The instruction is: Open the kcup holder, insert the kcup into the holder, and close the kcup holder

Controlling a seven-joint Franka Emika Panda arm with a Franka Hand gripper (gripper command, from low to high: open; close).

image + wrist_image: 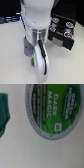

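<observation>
The kcup holder (64, 20) is a black box with pale label panels on its front, at the exterior view's upper right. The kcup fills much of the wrist view as a round lid (52, 109) with a green printed top and a whitish rim, seen very close from above. In the exterior view only a small green spot of the kcup (33, 63) shows beside the low end of my white arm. My gripper (38, 64) hangs low over the table right at the kcup, well apart from the holder. Its fingers are too blurred to read.
A dark teal object (5, 115) lies beside the kcup in the wrist view; what it is cannot be told. The pale table top (65, 67) spreads in front of the holder. A dark blue patch (9, 20) sits at the exterior view's upper left.
</observation>
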